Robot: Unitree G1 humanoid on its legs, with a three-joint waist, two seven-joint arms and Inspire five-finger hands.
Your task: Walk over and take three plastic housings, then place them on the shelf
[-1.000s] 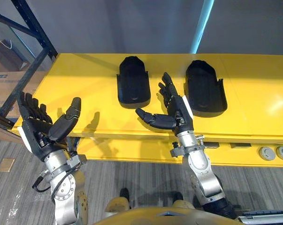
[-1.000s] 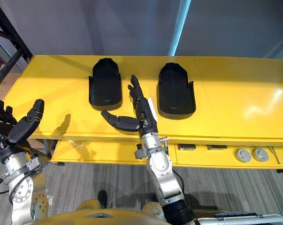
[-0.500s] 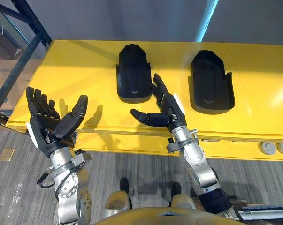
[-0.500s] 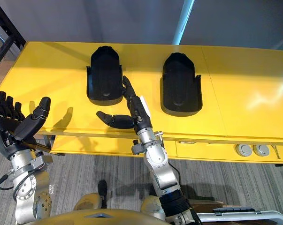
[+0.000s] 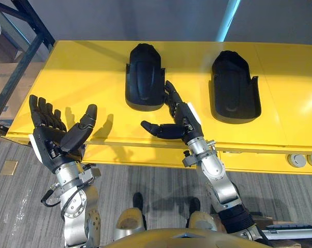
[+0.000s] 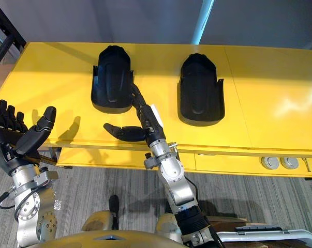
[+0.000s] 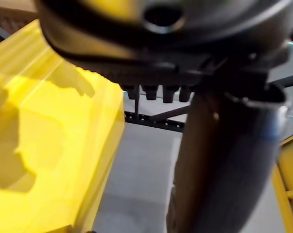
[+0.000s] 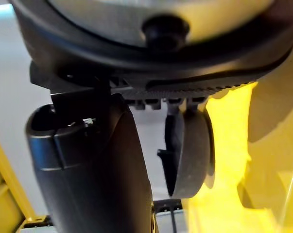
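Two black plastic housings are seen lying flat on the yellow counter (image 5: 83, 72), hollow side up and well apart. This leaves room for a hand to be brought in between them. The left housing (image 5: 144, 77) is the one being addressed, while the right housing (image 5: 235, 88) is left untouched.

The right robot hand (image 5: 184, 121) is held released. Its fingers are stretched straight along the near right edge of the left housing and its thumb is spread wide across the counter in front. This posture is judged to be a pre-grasp, with the hand kept wide so that the housing's edge can be taken between fingers and thumb. Whether the fingertips actually touch the housing cannot be told.

The left robot hand (image 5: 55, 137) is held off the counter's left front corner, palm facing inward, fingers relaxed, with nothing in it. It is probably kept ready to receive or support a housing.

No housing has been lifted yet, so the task is judged to be at its first pick-up. A dark metal rack (image 5: 33, 20) is seen beyond the counter's left end.
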